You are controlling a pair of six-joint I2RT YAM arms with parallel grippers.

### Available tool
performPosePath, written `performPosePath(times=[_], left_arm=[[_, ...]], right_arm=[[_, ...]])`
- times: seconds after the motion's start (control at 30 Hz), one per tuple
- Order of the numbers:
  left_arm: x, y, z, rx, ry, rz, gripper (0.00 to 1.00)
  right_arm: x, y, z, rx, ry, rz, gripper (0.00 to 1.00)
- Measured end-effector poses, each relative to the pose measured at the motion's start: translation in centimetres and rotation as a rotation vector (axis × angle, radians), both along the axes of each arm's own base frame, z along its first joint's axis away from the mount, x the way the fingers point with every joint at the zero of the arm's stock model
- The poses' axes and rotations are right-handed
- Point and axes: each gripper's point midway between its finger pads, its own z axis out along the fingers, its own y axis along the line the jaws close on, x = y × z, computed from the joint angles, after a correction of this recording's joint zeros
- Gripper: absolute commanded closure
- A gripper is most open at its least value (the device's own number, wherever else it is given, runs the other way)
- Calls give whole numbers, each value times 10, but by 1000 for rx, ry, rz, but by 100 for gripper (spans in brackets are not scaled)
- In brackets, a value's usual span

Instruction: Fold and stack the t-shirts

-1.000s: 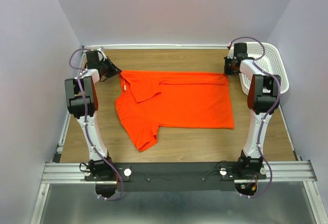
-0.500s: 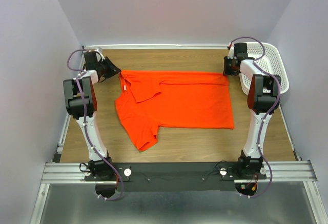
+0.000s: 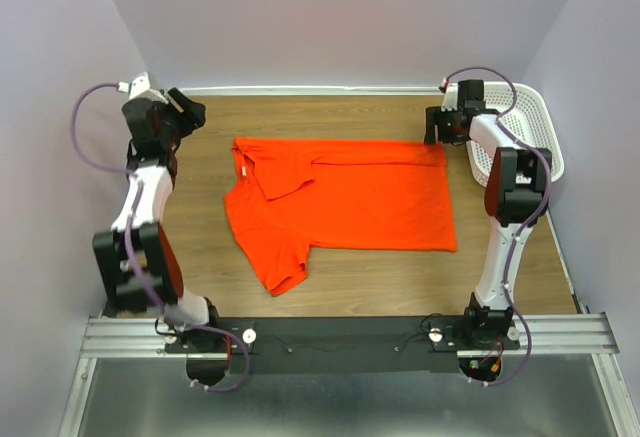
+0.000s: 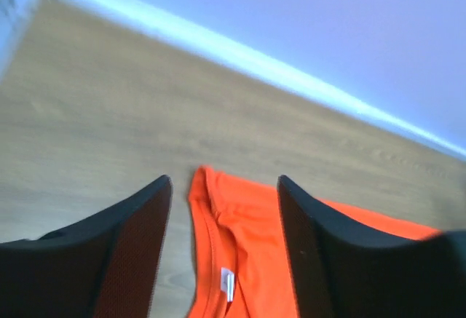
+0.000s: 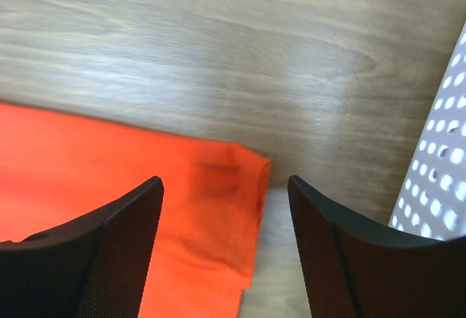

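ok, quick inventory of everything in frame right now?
t-shirt: 1, orange-red, mid-table with its far side folded over, collar toward the left side
neck label: 1, white, inside the collar
basket: 1, white perforated, far right corner, beside the shirt and apart from it
table: 1, wood-grain brown, under it all
walls: pale lavender, on three sides
rail: 1, silver, near edge, carrying both arm bases
left gripper: 1, black, open, raised off to the left of the shirt
right gripper: 1, black, open, above the shirt's far right corner
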Motion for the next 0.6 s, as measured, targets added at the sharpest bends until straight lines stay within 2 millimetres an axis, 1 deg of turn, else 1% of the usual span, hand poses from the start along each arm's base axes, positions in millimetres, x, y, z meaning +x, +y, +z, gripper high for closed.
performPosePath(times=[0.03, 0.07, 0.1, 0.13, 0.17, 0.2, 0.23, 0.3, 0.33, 0.37, 0.4, 0.43, 0.47, 0.5, 0.53, 0.57, 0.6], left_arm=[[-13, 0, 24, 21, -69, 19, 13], [-28, -1, 57, 43, -155, 31, 10], [-34, -1, 70, 45, -192, 39, 8], [-49, -3, 98, 55, -271, 46, 8], [-57, -4, 109, 54, -308, 45, 8], [-64, -5, 115, 50, -332, 39, 9], [-72, -6, 114, 35, -336, 27, 14], [-81, -11, 100, 5, -310, -5, 22], [-85, -14, 86, -20, -276, -26, 31], [-89, -19, 70, -48, -238, -48, 35], [-96, -27, 47, -87, -179, -80, 37], [-103, -35, 30, -121, -130, -114, 39], [-108, -39, 20, -137, -98, -127, 39], [-118, -46, 7, -155, -53, -151, 39], [-125, -50, 1, -160, -28, -162, 39], [-131, -52, 1, -149, -19, -168, 39], [-138, -53, 4, -130, -24, -171, 38]], right_arm=[[-1, 3, 8, 0, -15, 17, 18], [-2, 8, 20, 2, -35, 41, 16], [-2, 13, 29, -1, -55, 62, 13], [-2, 17, 38, -2, -73, 81, 12], [-4, 27, 53, -3, -102, 115, 12], [-5, 34, 63, -2, -121, 137, 12], [-7, 46, 78, -5, -154, 181, 10], [-12, 63, 95, -8, -192, 246, 6], [-18, 76, 106, -5, -214, 293, 0], [-26, 90, 116, -10, -237, 364, 0], [-40, 105, 125, -10, -260, 452, 0], [-59, 123, 129, -2, -268, 564, 0], [-82, 141, 131, 10, -284, 685, 0], [-110, 159, 132, 24, -308, 833, 0], [-140, 175, 130, 47, -323, 964, 0], [-177, 195, 126, 78, -343, 1119, 0], [-208, 212, 123, 106, -355, 1228, 0]])
